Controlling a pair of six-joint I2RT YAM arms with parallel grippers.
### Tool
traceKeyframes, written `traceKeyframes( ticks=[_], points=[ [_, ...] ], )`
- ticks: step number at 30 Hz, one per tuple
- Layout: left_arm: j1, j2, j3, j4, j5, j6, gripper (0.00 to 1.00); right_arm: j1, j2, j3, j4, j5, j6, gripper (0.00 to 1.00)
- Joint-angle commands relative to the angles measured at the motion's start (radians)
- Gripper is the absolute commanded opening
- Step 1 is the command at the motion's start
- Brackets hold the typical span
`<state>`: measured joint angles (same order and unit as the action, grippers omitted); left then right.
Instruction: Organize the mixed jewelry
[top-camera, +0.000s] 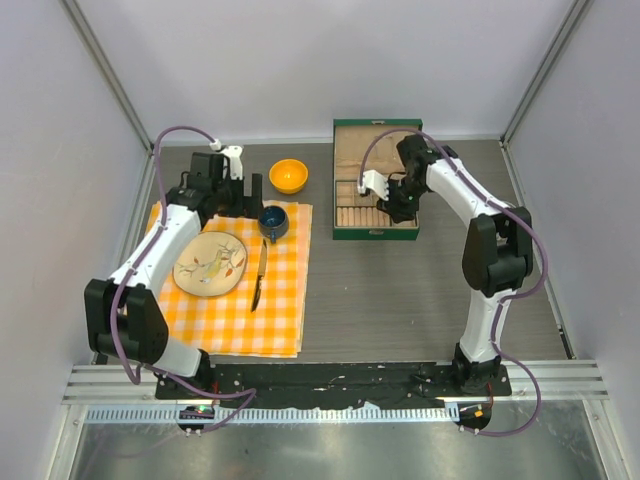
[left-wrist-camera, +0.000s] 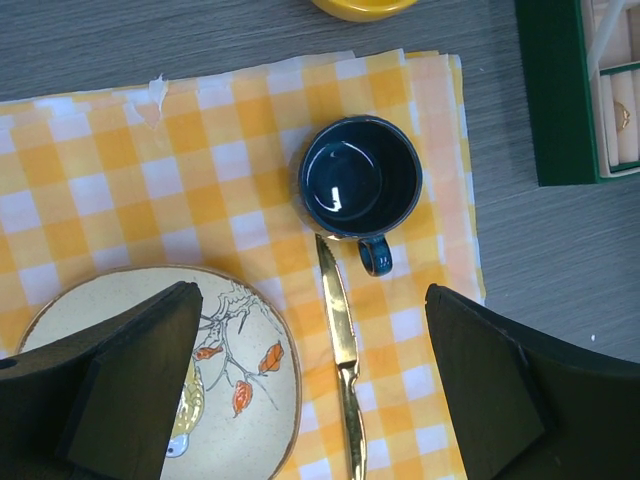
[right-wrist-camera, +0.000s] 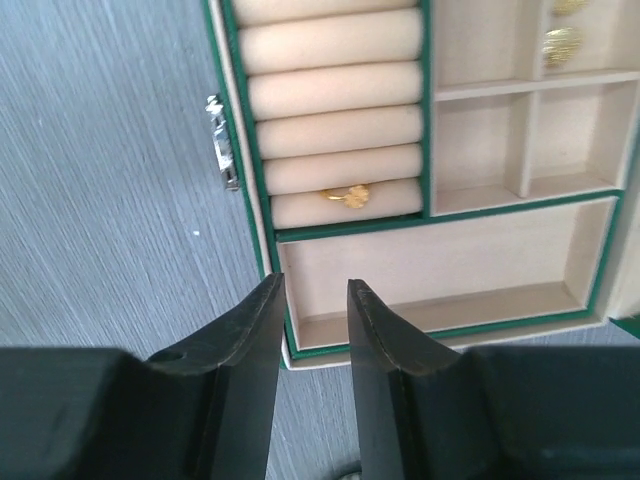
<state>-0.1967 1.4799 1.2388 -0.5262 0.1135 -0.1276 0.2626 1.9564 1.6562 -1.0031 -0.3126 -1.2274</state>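
Where pale, plush ring rolls (right-wrist-camera: 335, 130) line the green jewelry box (right-wrist-camera: 258, 205), a small gold ring (right-wrist-camera: 345, 193) sits wedged in the groove between the two nearest rolls, and more gold pieces (right-wrist-camera: 560, 45) lie in a small square compartment beside them. Over the box's near wall hangs the right gripper (right-wrist-camera: 315, 285), its dark tapered jaws a narrow slit apart and holding nothing. The left gripper (left-wrist-camera: 312, 295) is spread wide above an orange-checked cloth (left-wrist-camera: 100, 170) bearing a glossy dark-blue mug (left-wrist-camera: 360, 180), a gold-toned knife (left-wrist-camera: 340, 320) and a speckled, leaf-painted plate (left-wrist-camera: 250, 370).
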Motion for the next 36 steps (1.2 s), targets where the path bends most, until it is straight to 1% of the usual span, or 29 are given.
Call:
traceKeyframes(
  ticks=[1,2,4,8,9,10,12,13,14,15,18,20,26,28,29,31,32,33,34,36],
  points=[
    [0.006,-0.033,0.013,0.037,0.063,-0.014,1.0,-0.016,-0.079,0.094,0.04,-0.054,0.21,0.38],
    [0.006,-0.029,0.017,0.037,0.078,-0.014,1.0,-0.023,-0.088,0.1,0.063,-0.056,0.267,0.39],
    [0.005,-0.015,0.037,0.034,0.127,-0.015,1.0,-0.034,-0.1,0.109,0.096,-0.045,0.324,0.42],
    [0.005,0.055,0.125,0.046,0.202,-0.01,1.0,-0.069,-0.132,0.111,0.181,-0.008,0.449,0.47],
    [0.003,0.095,0.143,0.073,0.215,-0.007,1.0,-0.078,-0.139,0.102,0.192,-0.006,0.494,0.5],
    [0.003,0.117,0.165,0.084,0.257,-0.004,1.0,-0.086,-0.143,0.099,0.204,0.003,0.521,0.53],
    [-0.003,0.196,0.244,0.115,0.307,0.009,1.0,-0.114,-0.155,0.091,0.212,0.0,0.583,0.56],
    [-0.009,0.229,0.276,0.121,0.337,0.016,1.0,-0.124,-0.16,0.085,0.213,-0.026,0.601,0.63],
    [-0.013,0.258,0.342,0.129,0.356,0.035,1.0,-0.15,-0.166,0.071,0.218,-0.035,0.621,0.8],
    [-0.017,0.325,0.379,0.133,0.367,0.048,1.0,-0.161,-0.177,0.065,0.216,-0.048,0.644,0.83],
    [-0.03,0.425,0.519,0.155,0.414,0.063,1.0,-0.212,-0.197,0.042,0.221,-0.095,0.713,0.88],
    [-0.035,0.509,0.597,0.193,0.466,0.059,1.0,-0.232,-0.205,0.03,0.222,-0.127,0.749,0.9],
    [-0.073,0.696,0.718,0.429,0.566,0.033,1.0,-0.246,-0.229,-0.033,0.251,-0.148,0.784,0.92],
    [-0.083,0.743,0.741,0.546,0.589,-0.029,1.0,-0.247,-0.228,-0.045,0.255,-0.157,0.787,0.92],
    [-0.086,0.784,0.746,0.643,0.603,-0.055,1.0,-0.247,-0.225,-0.055,0.258,-0.158,0.789,0.93],
    [-0.095,0.822,0.77,0.739,0.629,-0.134,1.0,-0.247,-0.22,-0.064,0.262,-0.163,0.789,0.93],
    [-0.098,0.867,0.787,0.803,0.634,-0.156,1.0,-0.246,-0.218,-0.071,0.265,-0.164,0.787,0.93],
    [-0.105,0.888,0.809,0.83,0.652,-0.187,1.0,-0.247,-0.217,-0.076,0.267,-0.171,0.784,0.93],
    [-0.109,0.913,0.852,0.857,0.664,-0.255,1.0,-0.249,-0.215,-0.081,0.268,-0.171,0.784,0.93],
    [-0.118,0.971,0.887,0.94,0.693,-0.322,1.0,-0.249,-0.215,-0.098,0.27,-0.172,0.778,0.93]
  ],
)
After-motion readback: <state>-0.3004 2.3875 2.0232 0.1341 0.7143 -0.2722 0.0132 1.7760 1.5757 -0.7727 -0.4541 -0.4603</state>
